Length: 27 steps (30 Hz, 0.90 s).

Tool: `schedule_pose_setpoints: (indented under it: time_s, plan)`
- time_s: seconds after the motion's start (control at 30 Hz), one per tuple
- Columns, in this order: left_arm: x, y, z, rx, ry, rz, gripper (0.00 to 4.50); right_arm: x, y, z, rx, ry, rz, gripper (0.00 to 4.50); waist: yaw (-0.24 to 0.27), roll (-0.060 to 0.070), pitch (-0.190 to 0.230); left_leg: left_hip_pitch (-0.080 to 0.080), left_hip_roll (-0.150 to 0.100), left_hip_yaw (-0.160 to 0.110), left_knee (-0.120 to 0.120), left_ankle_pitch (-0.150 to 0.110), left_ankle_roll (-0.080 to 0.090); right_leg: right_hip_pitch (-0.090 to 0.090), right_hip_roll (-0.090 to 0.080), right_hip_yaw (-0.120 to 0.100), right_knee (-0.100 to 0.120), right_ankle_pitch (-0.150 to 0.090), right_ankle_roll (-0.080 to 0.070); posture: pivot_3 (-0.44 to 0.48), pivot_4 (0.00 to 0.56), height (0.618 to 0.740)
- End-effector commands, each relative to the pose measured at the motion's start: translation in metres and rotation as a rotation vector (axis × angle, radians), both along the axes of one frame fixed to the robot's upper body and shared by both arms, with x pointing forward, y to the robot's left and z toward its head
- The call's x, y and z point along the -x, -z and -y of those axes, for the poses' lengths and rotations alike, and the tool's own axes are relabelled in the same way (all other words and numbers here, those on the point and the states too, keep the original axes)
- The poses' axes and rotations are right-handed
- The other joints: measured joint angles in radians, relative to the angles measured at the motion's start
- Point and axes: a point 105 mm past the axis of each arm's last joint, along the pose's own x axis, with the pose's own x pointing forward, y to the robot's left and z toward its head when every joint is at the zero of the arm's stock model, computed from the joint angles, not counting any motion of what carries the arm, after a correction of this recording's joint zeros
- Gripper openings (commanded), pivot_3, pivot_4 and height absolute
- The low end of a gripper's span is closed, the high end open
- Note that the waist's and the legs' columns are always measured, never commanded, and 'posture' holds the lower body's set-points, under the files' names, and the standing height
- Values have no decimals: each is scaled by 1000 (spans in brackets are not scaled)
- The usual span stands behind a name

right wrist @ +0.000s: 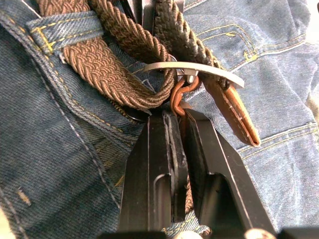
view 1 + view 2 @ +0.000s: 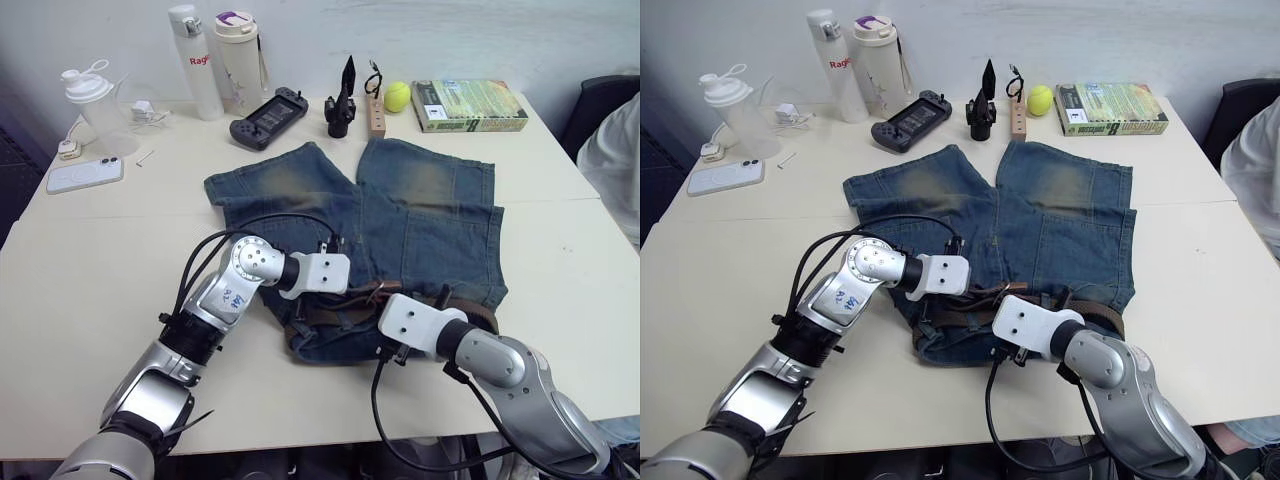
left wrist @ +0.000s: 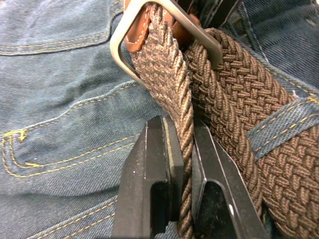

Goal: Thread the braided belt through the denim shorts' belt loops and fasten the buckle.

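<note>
The denim shorts lie flat on the table, waistband nearest me. The braided belt runs along the waistband under a belt loop. In the left wrist view my left gripper is shut on a strand of the belt just below the buckle, and that strand passes through the silver frame. In the right wrist view my right gripper is shut on the brown leather piece under the buckle. The belt's leather tip pokes out past the frame. Another belt loop holds the belt nearby.
Along the table's far side stand two bottles, a shaker, a phone, a game controller, a black tool, a tennis ball and a book. A person's sleeve shows at the right.
</note>
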Motion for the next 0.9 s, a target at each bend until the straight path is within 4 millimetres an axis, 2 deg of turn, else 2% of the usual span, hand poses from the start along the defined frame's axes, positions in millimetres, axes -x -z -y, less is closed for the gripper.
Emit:
schedule_pose_setpoints:
  time_s: [0.03, 0.13, 0.3, 0.33, 0.43, 0.53, 0.73, 0.9]
  plan:
    - [17, -5, 32, 73, 108, -7, 0, 13, 0, -12, -60, -57, -49, 465, 2, 0, 0, 0, 0, 0, 0, 0, 0, 0, 0, 0, 0, 0, 0, 0, 150, 740]
    - [17, -1, 39, 75, 105, -16, 0, 15, -2, -11, -98, -30, -60, 1690, 3, -1, 0, 0, 0, -1, 1, 0, 0, 1, 0, -1, 0, 0, 0, 0, 150, 740]
    - [19, 9, 43, 72, 107, -41, 0, 26, -5, -6, -162, -2, -131, 4210, 2, 0, 0, 0, 0, -1, 1, 0, 0, 1, 0, -1, 0, 0, 0, 0, 150, 740]
    - [20, 10, 43, 72, 107, -43, 0, 28, -6, -4, -171, 7, -143, 4408, 2, 0, 0, 0, 0, -1, 1, 0, 0, 1, 0, -1, 0, 0, 0, 0, 150, 740]
    - [21, 12, 43, 71, 110, -49, 0, 36, -8, 8, -179, 36, -197, 4408, 4, 0, -1, 0, -1, -2, 1, 0, 1, 1, -1, -1, 0, 0, 0, 0, 150, 740]
    - [23, 13, 44, 73, 116, -55, 0, 37, -21, 23, -211, 64, -211, 4408, 4, 0, -1, 0, -2, -2, 1, 0, 1, 2, -2, -1, 0, 0, 0, 0, 150, 740]
    - [25, 14, 45, 73, 122, -57, 0, 29, -54, 51, -219, 97, -166, 4408, 3, 0, -1, 0, -2, -3, 1, -1, 2, 2, -4, -1, 0, 0, 0, 0, 150, 740]
    - [27, 14, 46, 73, 129, -57, 0, 17, -67, 60, -77, 79, -56, 4408, 3, 0, -1, 0, -2, -4, 1, -1, 2, 3, -5, -1, 0, 0, 0, 0, 150, 740]
